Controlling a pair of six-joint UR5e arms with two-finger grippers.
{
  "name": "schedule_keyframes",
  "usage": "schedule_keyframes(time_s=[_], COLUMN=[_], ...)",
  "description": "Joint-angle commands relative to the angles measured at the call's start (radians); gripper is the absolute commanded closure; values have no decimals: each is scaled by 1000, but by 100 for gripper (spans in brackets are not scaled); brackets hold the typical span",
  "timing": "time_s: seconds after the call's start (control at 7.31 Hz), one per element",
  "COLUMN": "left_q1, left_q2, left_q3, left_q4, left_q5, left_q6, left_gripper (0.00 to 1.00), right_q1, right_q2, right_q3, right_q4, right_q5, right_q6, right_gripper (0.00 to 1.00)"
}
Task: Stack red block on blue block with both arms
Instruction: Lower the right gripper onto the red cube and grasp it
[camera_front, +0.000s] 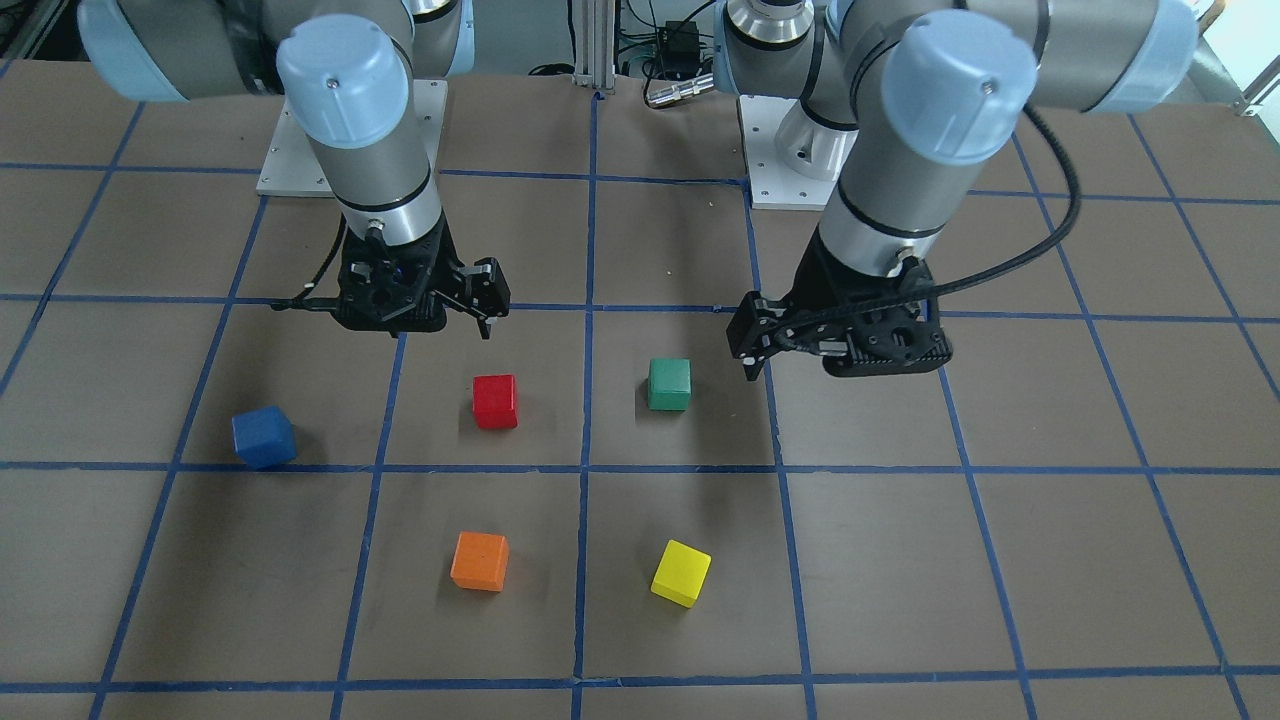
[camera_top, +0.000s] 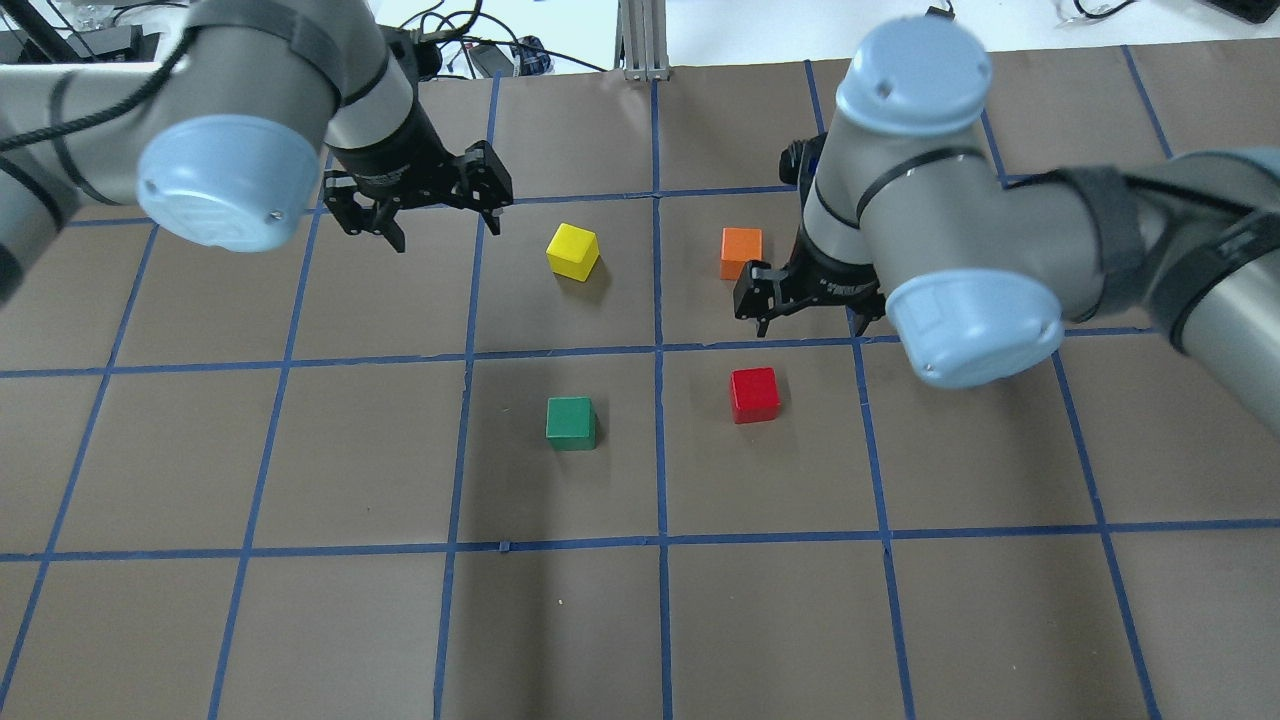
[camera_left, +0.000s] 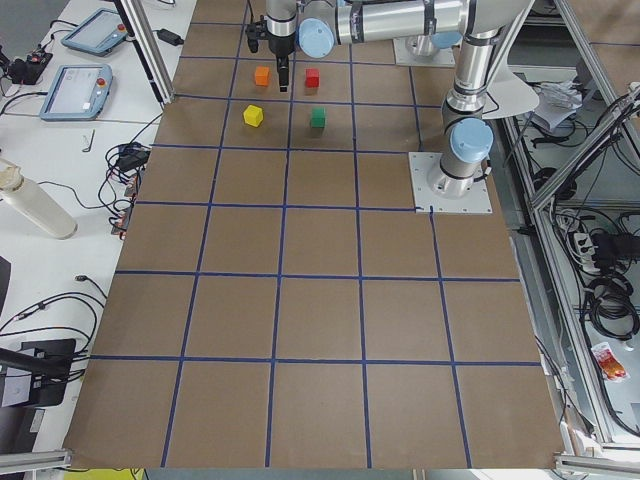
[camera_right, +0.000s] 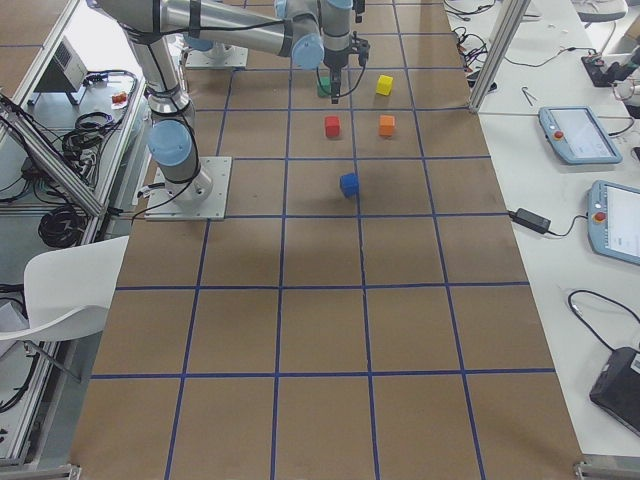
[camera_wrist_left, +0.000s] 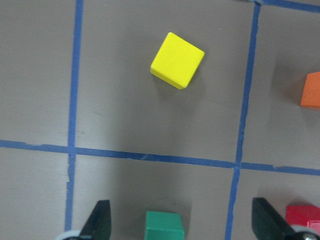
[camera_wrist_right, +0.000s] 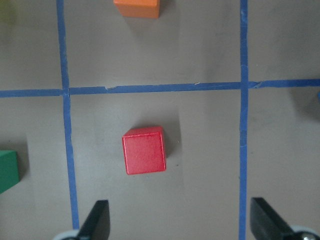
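Nearness settles the pick: the red block (camera_front: 495, 401) lies just in front of the right gripper (camera_front: 392, 308), on the operators' side of it and a little toward the robot's left. The left gripper (camera_top: 420, 205) hangs well off from it, close by the green block (camera_front: 669, 384). Both grippers are spread wide and hold nothing, raised above the table (camera_front: 900, 560).

In the right wrist view the red block sits ahead of the spread fingertips (camera_wrist_right: 99, 220) and left of the midline between them — so, by my reading, the tool must go forward and a touch sideways before it drops. Being a cube, the block has no long axis. Its faces run nearly square with the tape grid (camera_front: 680, 467), turned only slightly, and the jaws' line looks about parallel to one pair of faces, so little wrist turn seems called for.

The blue block (camera_front: 264, 437) rests on the table further toward the robot's right, well apart from the red one, turned askew to the grid, with nothing on it. The overhead view hides it behind the right arm. It too lies on the right arm's side — what share the left arm takes I cannot judge from here. I take the task to be at its start: nothing gripped, nothing stacked.
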Motion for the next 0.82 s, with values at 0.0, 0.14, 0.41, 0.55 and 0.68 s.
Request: schedule_keyframes(time_s=[0.0,0.14,0.41,0.55,0.68], left_q1=[52,73,75,77,75], left_q2=[35,41,43,44,44], left_q3=[73,72,57,50,49], left_q4=[-159,-165,-166,-165,-163], left_q5=[-2,-8,-1,-5,-8], left_q6=[101,120,124,124,124], left_gripper=[0,0,0,0,0], right_q1=[18,27,47,48,56], right_q2=[54,79,149,201,222], right_q3=[132,133,112,94,98], right_q4=[-199,-207,-296,-317,-333], right_q5=[0,1,1,1,1], right_q6=[9,16,45,58,59], right_gripper=[0,0,0,0,0])
